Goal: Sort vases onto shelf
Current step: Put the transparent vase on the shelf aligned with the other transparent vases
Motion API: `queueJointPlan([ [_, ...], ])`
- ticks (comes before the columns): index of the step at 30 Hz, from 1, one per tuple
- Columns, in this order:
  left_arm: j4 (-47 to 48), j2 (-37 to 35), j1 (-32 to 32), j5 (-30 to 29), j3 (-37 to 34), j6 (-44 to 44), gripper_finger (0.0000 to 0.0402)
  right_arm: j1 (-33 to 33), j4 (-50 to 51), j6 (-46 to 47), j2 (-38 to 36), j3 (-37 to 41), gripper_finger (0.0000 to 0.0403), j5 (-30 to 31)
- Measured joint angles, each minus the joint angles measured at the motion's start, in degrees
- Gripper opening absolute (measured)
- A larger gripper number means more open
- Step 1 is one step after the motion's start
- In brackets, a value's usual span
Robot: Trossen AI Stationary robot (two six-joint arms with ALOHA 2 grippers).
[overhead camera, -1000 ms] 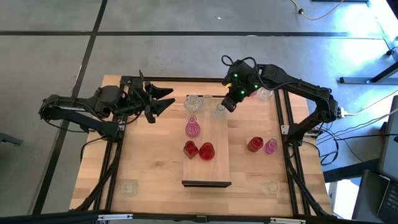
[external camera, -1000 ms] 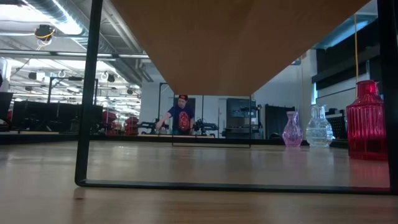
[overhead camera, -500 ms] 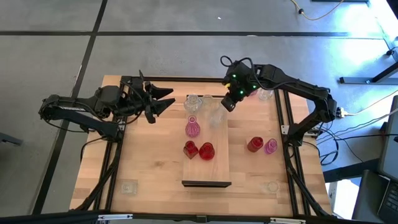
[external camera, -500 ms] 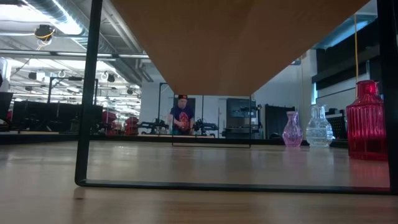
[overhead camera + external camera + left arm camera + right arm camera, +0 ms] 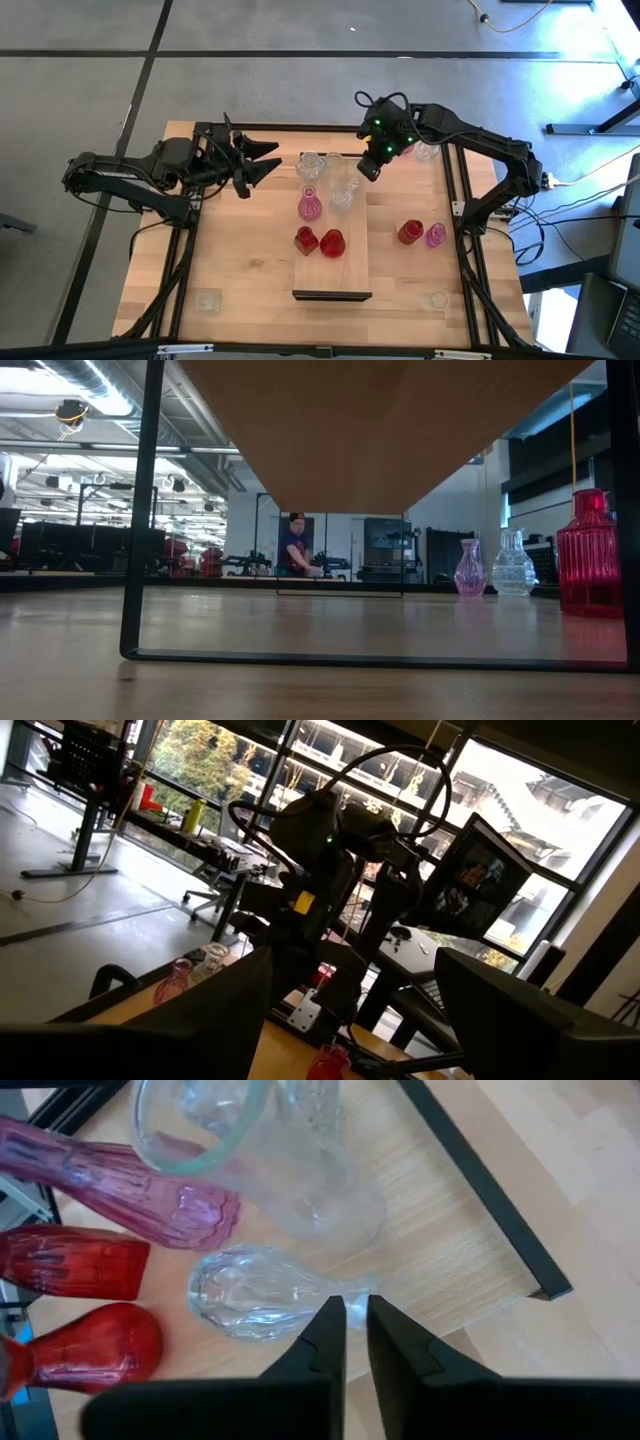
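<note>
A small clear vase [image 5: 255, 1292] sat on the far end of the shelf [image 5: 350, 268], just beside a pink vase [image 5: 310, 207], with two deep red vases [image 5: 320, 241] nearer the shelf's middle. My right gripper [image 5: 348, 1320] was nearly closed close by its narrow neck; the fingers had nothing between them. A red vase [image 5: 409, 232] and another pink one [image 5: 435, 236] stood on the table to the right. My left gripper [image 5: 258, 162] hovered well apart, fingers spread, holding nothing.
</note>
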State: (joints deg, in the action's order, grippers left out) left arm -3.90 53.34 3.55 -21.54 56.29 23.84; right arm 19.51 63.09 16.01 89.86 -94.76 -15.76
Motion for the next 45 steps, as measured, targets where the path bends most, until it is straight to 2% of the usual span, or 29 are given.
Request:
queueJointPlan([
  [9, 0.6, 0.0, 0.0, 0.0, 0.0, 0.1, 0.0274, 0.0, -0.4, 0.5, -0.1, 5.2, 0.0152, -3.4],
  [14, 0.6, 0.0, 0.0, 0.0, 0.0, 0.1, 0.0274, 0.0, -7.6, 2.8, -1.1, 11.3, 0.0180, -5.3],
  [27, 0.7, 0.0, 0.0, 0.0, 0.0, 0.2, 0.0274, 0.0, -19.7, 7.3, -2.5, 19.9, 0.0157, -5.9],
  [34, 0.8, 0.0, 0.0, 0.0, 0.0, 0.2, 0.0274, 0.0, -20.3, 7.8, -2.5, 21.1, 0.0141, -8.0],
  [40, 0.8, 0.0, 0.0, 0.0, 0.0, 0.2, 0.0274, 0.0, -20.0, 7.8, -2.5, 21.4, 0.0108, -10.0],
  [45, 0.8, 0.0, 0.0, 0.0, 0.0, 0.2, 0.0274, 0.0, -19.6, 7.8, -2.5, 21.4, 0.0062, -10.4],
])
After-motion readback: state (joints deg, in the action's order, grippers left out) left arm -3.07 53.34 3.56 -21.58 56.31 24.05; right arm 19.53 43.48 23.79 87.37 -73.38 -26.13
